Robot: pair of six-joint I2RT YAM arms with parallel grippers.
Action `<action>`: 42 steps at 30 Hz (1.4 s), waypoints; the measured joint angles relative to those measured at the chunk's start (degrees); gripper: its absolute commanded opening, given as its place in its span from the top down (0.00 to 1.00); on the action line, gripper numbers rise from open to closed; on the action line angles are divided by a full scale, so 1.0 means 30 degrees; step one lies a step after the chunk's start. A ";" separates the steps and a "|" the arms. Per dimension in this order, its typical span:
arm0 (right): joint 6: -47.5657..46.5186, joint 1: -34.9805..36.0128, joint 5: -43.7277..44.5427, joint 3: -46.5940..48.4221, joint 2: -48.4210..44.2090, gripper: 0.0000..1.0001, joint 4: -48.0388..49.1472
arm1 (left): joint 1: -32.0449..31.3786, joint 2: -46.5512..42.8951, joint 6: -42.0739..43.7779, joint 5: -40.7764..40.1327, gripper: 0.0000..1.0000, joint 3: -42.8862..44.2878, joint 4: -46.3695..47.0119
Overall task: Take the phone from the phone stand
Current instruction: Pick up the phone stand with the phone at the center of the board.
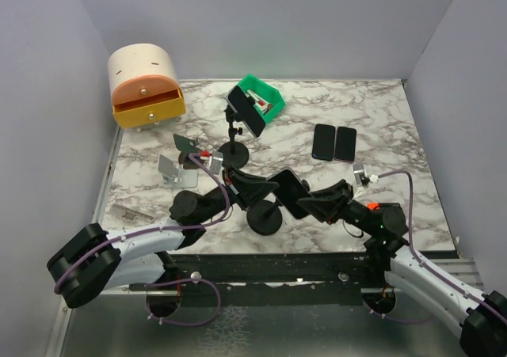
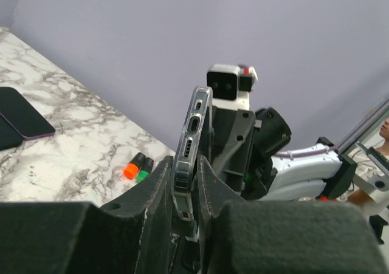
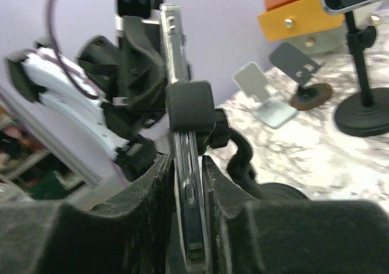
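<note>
Near the six o'clock edge of the marble table [image 1: 380, 119], the phone [image 1: 290, 187] stands on edge in the phone stand [image 1: 264, 218], whose round black base sits just at seven o'clock of it. In the right wrist view a black clamp [image 3: 190, 107] wraps the phone's edge. That picture is blurred, but the clamp seems to be the stand's own grip, so the phone is not out of it.

The left claw [image 2: 185, 192] reaches in from nine o'clock and is closed on the edge that bears the charging port, with a finger [image 2: 152, 195] against each face. The right claw [image 3: 185, 189] reaches in from three o'clock and is letting go of the phone, its fingers [image 3: 146, 189] beside both faces below the clamp.

At eleven o'clock, well apart, a second phone [image 1: 245, 110] tilts on a tall stand [image 1: 234, 153]. Two flat phones [image 1: 323, 142] lie side by side at one o'clock. A green bin [image 1: 269, 96] sits at twelve o'clock, a cream and orange drawer box [image 1: 146, 88] at ten o'clock, and small grey holders [image 1: 170, 169] at nine o'clock. In the left wrist view, two markers [image 2: 135, 166] capped orange and green lie on the table
</note>
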 measured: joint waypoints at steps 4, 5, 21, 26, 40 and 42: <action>-0.1668 0.0000 -0.0073 0.1843 0.0000 0.45 -0.4007 | -0.0182 -0.0073 0.0364 0.0554 1.00 -0.0015 -0.0299; -0.1960 0.0000 -0.0073 0.2127 -0.0036 0.43 -0.4758 | -0.0248 -0.0131 0.0466 0.0590 1.00 -0.0036 -0.0488; -0.6484 0.0000 0.0342 0.7424 -0.0597 0.37 -1.5788 | -0.0284 -0.2849 0.2135 -0.0721 1.00 -0.0801 -0.3184; -0.6543 0.0000 0.0342 0.7431 -0.0801 0.38 -1.6021 | -0.0284 -0.2994 0.2157 -0.1625 1.00 -0.1064 -0.2674; -0.8218 0.0000 0.3082 1.0732 -0.2550 0.39 -1.8775 | -0.0284 0.3133 0.1341 -0.1770 1.00 0.1166 0.2120; -0.8378 0.0000 0.3526 1.1147 -0.3067 0.39 -1.9096 | -0.0284 0.4218 0.1173 -0.1639 1.00 0.1807 0.2637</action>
